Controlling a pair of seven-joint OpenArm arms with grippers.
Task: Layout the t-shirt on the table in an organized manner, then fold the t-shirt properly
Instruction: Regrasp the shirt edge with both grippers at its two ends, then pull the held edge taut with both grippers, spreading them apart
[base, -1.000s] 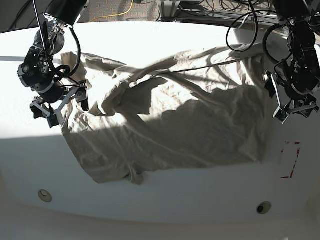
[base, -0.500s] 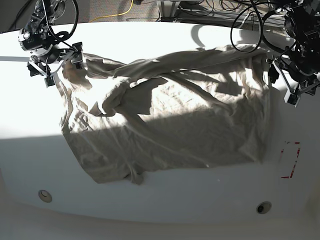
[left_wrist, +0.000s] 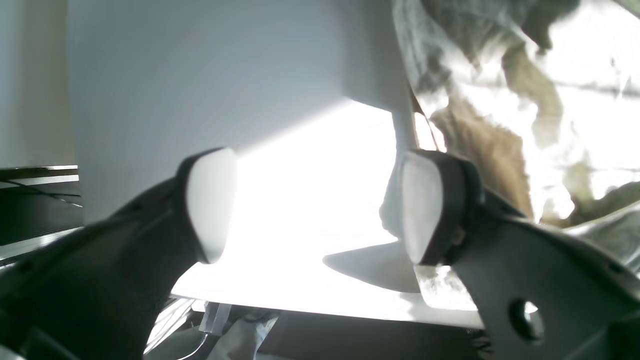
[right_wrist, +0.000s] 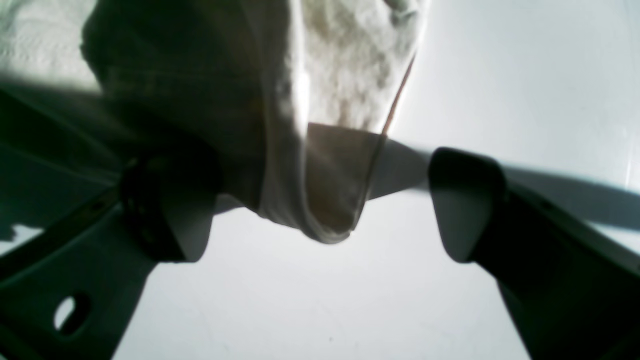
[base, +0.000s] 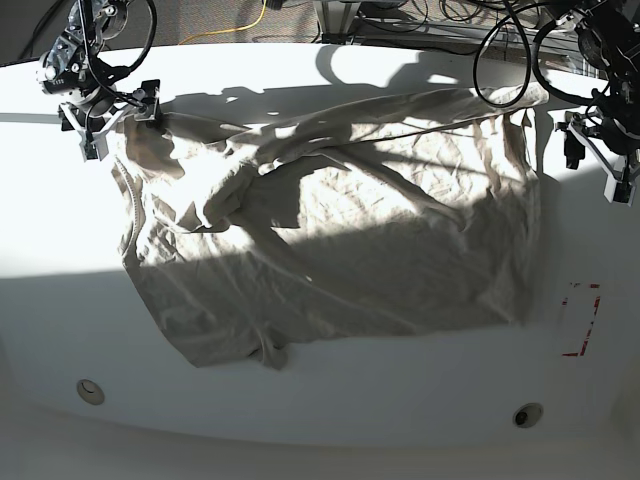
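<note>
The beige t-shirt (base: 330, 230) lies spread and wrinkled across the white table (base: 330, 400), with folds bunched near its left middle. At its far-left corner my right gripper (base: 115, 120) stands open. In the right wrist view a shirt corner (right_wrist: 325, 200) lies between the spread fingers of that gripper (right_wrist: 317, 215), touching neither pad. My left gripper (base: 593, 165) is open just off the shirt's far-right edge. The left wrist view shows that gripper (left_wrist: 315, 207) with only bare table between its pads, and the shirt (left_wrist: 500, 100) lies to the right.
A red dashed rectangle (base: 580, 320) marks the table to the right of the shirt. Two small round holes (base: 90, 391) (base: 527, 415) sit near the front edge. Cables and equipment (base: 400, 20) lie beyond the table's far edge.
Both grippers have moved toward the table's far edge, the right one from the shirt's left side up to its far-left corner. The shirt's far edge now lies flatter and wider.
</note>
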